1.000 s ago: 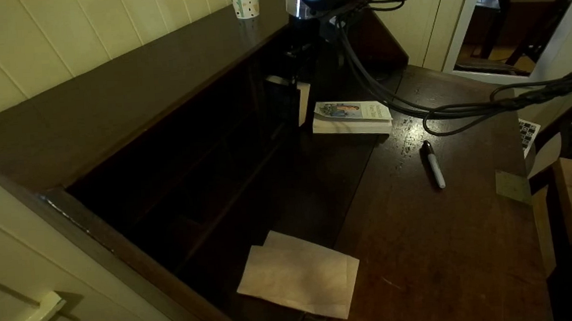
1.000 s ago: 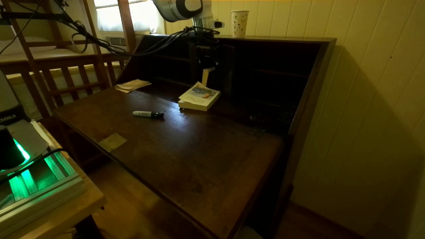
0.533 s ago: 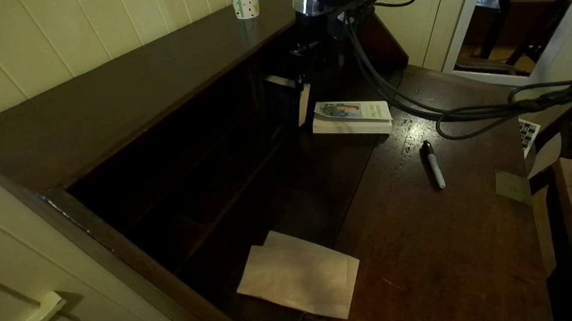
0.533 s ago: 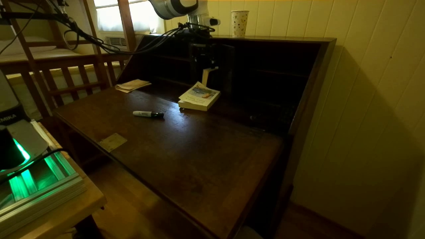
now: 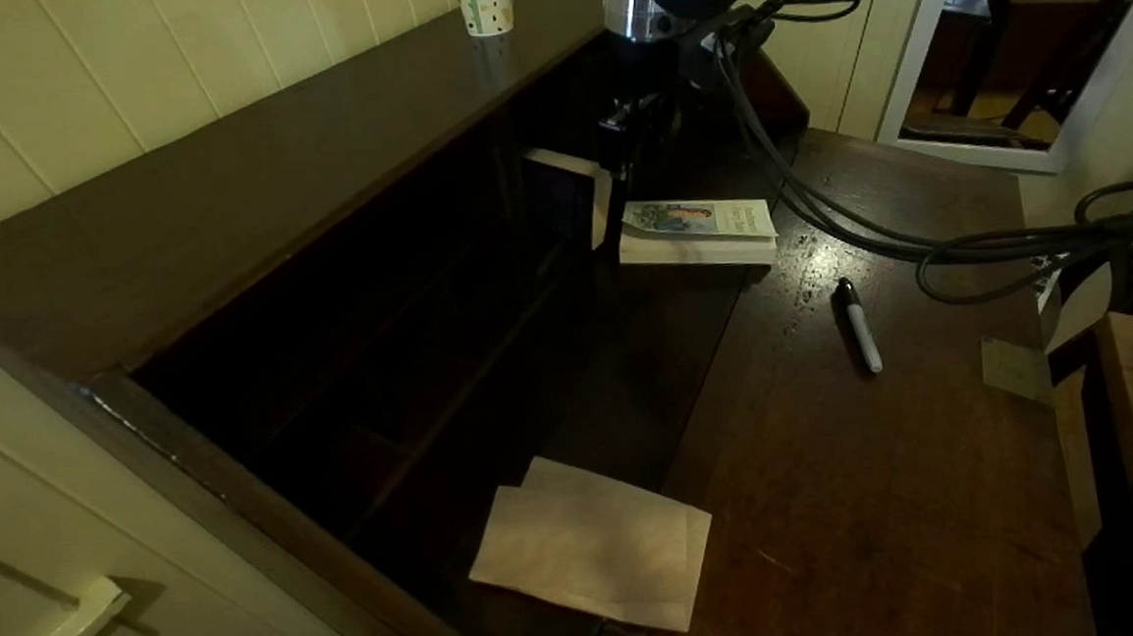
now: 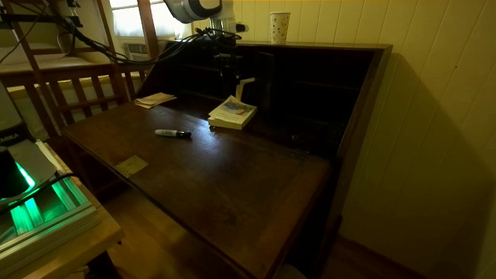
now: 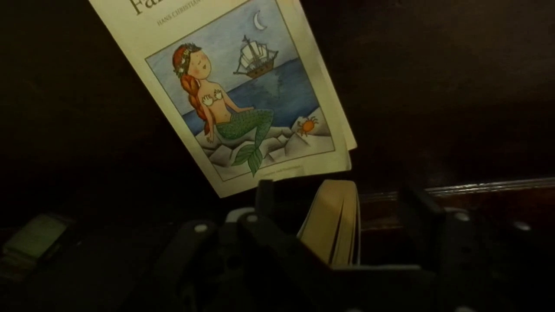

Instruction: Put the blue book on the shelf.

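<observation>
The blue book (image 5: 560,200) stands upright, its dark cover and pale page edges showing, at the shelf's cubbies. Its pale page edge also shows in an exterior view (image 6: 240,90) and in the wrist view (image 7: 331,221). How deep it sits in the cubby is too dark to tell. The shelf (image 5: 254,194) is the long dark-brown unit with a flat top board, also in an exterior view (image 6: 329,45). My gripper (image 7: 342,197) is open, with the book's page edge between its fingers in the wrist view and gaps on both sides. In an exterior view the gripper (image 5: 618,169) is just in front of the book.
A thick white picture book (image 5: 697,234) lies close to the blue book on the desk board. A marker (image 5: 860,326) and folded paper sheets (image 5: 595,542) lie on the desk. A spotted cup (image 6: 279,27) stands on the top board. Cables (image 5: 916,249) hang from the arm.
My gripper and arm have drawn back from the shelf, rightward in an exterior view and leftward in the other exterior view. More of the blue book's edge is uncovered. The blue book stays in place.
</observation>
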`<state>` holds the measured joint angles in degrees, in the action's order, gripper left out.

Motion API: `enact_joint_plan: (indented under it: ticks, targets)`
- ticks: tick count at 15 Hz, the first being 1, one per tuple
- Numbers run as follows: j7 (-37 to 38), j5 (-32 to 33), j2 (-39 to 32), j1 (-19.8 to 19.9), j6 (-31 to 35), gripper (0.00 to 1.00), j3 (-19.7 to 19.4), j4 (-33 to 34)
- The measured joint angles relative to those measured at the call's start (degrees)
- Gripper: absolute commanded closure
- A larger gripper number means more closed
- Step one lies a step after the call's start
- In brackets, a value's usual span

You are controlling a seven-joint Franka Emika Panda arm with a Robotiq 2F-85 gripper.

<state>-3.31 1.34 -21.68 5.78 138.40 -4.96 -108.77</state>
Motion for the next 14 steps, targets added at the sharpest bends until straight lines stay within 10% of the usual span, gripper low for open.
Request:
enact_joint_plan:
  ticks: [6, 14]
  targets:
    - [0.00, -0.35, -0.19, -0.21, 9.66, 0.97, 0.59, -3.69]
    - [-0.01, -1.16, -1.89, 0.08, 14.79, 1.00, 0.85, -4.16]
